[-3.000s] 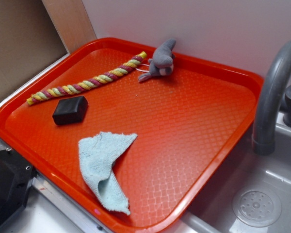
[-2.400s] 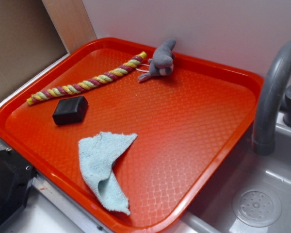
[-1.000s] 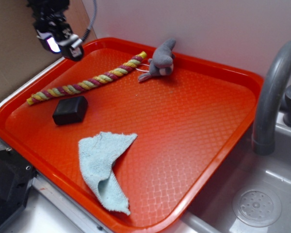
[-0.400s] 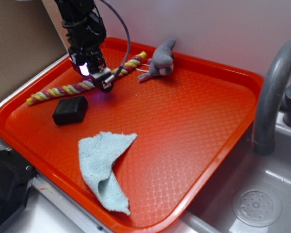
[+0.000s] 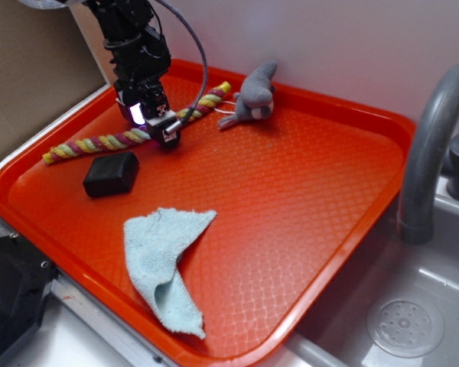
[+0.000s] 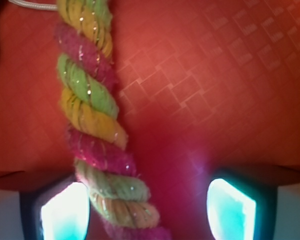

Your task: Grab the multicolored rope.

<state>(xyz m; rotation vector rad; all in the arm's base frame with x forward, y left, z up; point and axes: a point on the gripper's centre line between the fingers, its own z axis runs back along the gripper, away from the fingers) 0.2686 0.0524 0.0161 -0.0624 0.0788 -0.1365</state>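
Exterior view: gripper point(image 5: 162, 127) low over one multicolored rope point(image 5: 84, 144), upper left of the tray point(image 5: 306, 191).
Wrist view shows fingers point(image 6: 65, 212) spread wide, rope between them near the left. Also on the tray: one cloth point(image 5: 162, 264), one black block point(image 5: 110, 173), one plush toy point(image 5: 254, 95).

From my wrist camera, the multicolored rope point(image 6: 92, 125) runs up the left of the frame across the orange tray point(image 6: 215, 85), its yellow, pink and green strands twisting. I see the gripper point(image 6: 147, 210) spread wide, one lit fingertip point(image 6: 65, 212) touching the rope's left side, the other standing well clear to the rope's right.
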